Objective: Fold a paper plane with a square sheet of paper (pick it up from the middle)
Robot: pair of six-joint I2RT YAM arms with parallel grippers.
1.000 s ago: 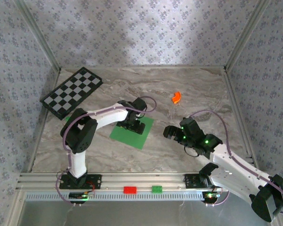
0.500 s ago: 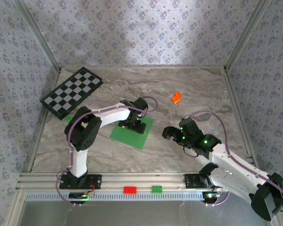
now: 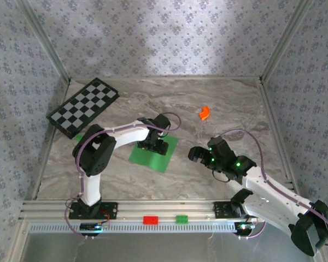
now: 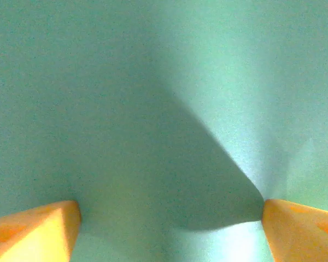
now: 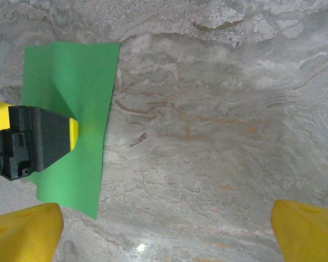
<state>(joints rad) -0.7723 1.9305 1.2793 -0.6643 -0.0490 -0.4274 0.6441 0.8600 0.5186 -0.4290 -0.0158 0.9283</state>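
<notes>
Paper (image 3: 153, 159) lies directly under my left gripper (image 4: 170, 210), jaws spread astride its middle; right gripper (image 5: 167, 218), also spread, sits well apart.

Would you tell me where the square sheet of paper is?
In the top view the square sheet of paper lies left of centre on the table, under the left pincer, left of the right pincer.

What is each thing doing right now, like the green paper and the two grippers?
square sheet of paper: unfolded, lying on the table, under the left gripper.
left gripper: open, fingertips down on the paper.
right gripper: open, empty, over the table.
checkered board: lying flat, nothing touching it.
orange curved piece: lying alone on the table.
</notes>
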